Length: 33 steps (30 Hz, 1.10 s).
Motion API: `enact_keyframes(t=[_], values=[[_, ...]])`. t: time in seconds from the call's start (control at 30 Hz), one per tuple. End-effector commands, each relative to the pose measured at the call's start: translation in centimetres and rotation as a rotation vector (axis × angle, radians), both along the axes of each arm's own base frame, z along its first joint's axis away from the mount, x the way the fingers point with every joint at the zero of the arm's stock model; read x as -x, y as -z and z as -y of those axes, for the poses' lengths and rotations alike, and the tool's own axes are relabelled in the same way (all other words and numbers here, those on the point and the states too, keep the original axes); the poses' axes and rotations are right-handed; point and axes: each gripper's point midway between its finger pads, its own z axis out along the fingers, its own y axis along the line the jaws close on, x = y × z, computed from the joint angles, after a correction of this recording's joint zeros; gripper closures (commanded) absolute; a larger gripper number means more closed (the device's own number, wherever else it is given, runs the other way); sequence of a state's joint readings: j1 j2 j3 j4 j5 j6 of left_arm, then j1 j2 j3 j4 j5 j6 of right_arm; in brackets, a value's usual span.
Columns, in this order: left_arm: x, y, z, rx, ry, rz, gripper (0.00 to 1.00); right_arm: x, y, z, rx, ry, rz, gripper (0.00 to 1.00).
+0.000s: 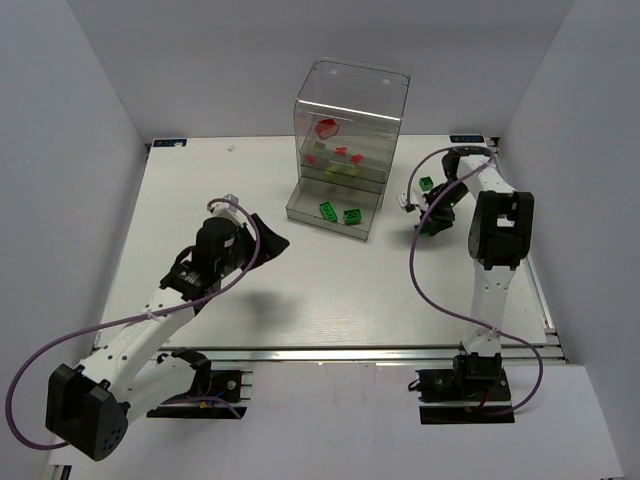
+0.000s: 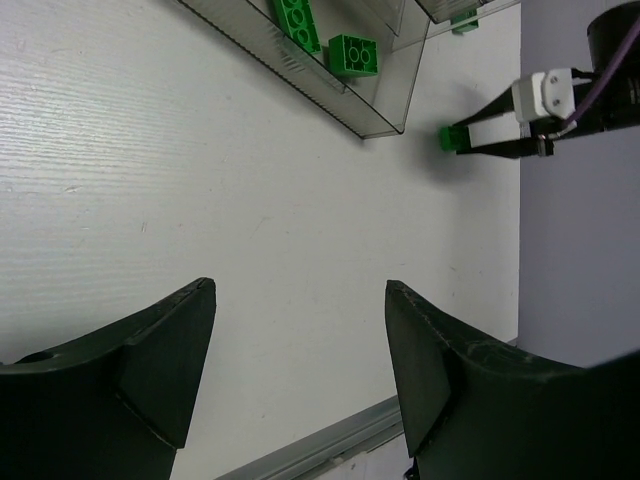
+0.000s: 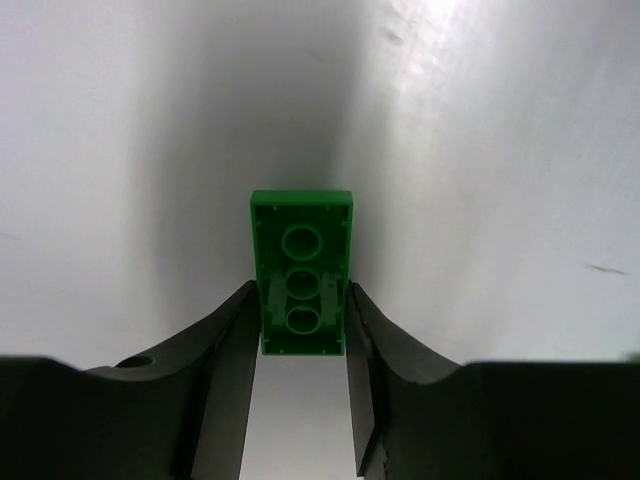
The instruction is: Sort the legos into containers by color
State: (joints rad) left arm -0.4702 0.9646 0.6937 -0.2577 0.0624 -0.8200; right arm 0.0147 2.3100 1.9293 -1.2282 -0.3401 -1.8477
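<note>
Right wrist: right gripper clamped on green brick, hollow underside facing camera. Top view puts it just right of container. Left gripper jaws apart over table. Two green bricks in bottom tray; red pieces on the shelves above.

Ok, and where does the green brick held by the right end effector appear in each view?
Top external: green brick, right of the clear container, in the right end effector.
Left wrist: upper right, beyond the bottom drawer's corner.
Right wrist: centre, underside facing the camera.
Shared landmark: bottom drawer with two green bricks, top and left wrist views only.
</note>
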Motion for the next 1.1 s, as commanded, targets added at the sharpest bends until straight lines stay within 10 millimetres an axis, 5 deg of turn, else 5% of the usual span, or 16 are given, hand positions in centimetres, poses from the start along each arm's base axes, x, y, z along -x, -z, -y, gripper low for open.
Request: enact_keyframes(t=[0.0,0.2,0.33,0.37,0.43,0.47,0.5,0.6,0.73,0.83,0.87,1.0,1.07], values=[[0.3,-0.7,-0.2,0.026,-0.006,0.032,0.22,4.1,-7.1,-2.9,-0.161,0.074,-0.003,1.0],[0.4,0.3,0.0,0.055,-0.006,0.025,0.22,6.7,-14.9,-12.1,-0.392,0.178,0.127,1.0],[0.2,-0.1,0.2,0.058,-0.004,0.029,0.22,5.8,-16.7,-17.4,-0.42,0.33,0.108,1.0],[0.2,-0.3,0.0,0.055,-0.01,0.032,0.22,5.2,-18.4,-20.0,-0.448,0.317,0.143,1.0],[0.4,-0.2,-0.1,0.052,-0.015,0.027,0.22,3.4,-17.5,-21.3,-0.415,0.415,0.121,1.0],[0.5,-0.5,-0.4,0.054,-0.023,0.038,0.22,2.6,-19.3,-23.6,-0.443,0.408,0.162,1.0],[0.6,-0.3,-0.5,0.053,-0.03,0.035,0.22,1.3,-17.8,-24.4,-0.418,0.446,0.15,1.0],[1.1,-0.3,-1.1,0.064,-0.055,0.036,0.22,-1.6,-17.6,-27.2,-0.403,0.522,0.181,1.0],[1.8,-0.5,-1.8,0.08,-0.082,0.042,0.22,-2.5,-15.5,-30.3,-0.375,0.509,0.215,1.0],[1.9,-0.6,-2.5,0.076,-0.116,0.05,0.22,-2.8,-13.6,-31.5,-0.344,0.498,0.252,0.89],[2.0,-0.7,-2.5,0.077,-0.119,0.049,0.22,-2.9,-13.2,-31.8,-0.338,0.5,0.258,0.85],[2.0,-0.6,-2.5,0.081,-0.119,0.045,0.22,-3.7,-11.6,-32.1,-0.318,0.52,0.275,0.43],[2.0,-0.4,-2.4,0.078,-0.116,0.04,0.21,-3.6,-11.4,-32.2,-0.315,0.517,0.271,0.35]])
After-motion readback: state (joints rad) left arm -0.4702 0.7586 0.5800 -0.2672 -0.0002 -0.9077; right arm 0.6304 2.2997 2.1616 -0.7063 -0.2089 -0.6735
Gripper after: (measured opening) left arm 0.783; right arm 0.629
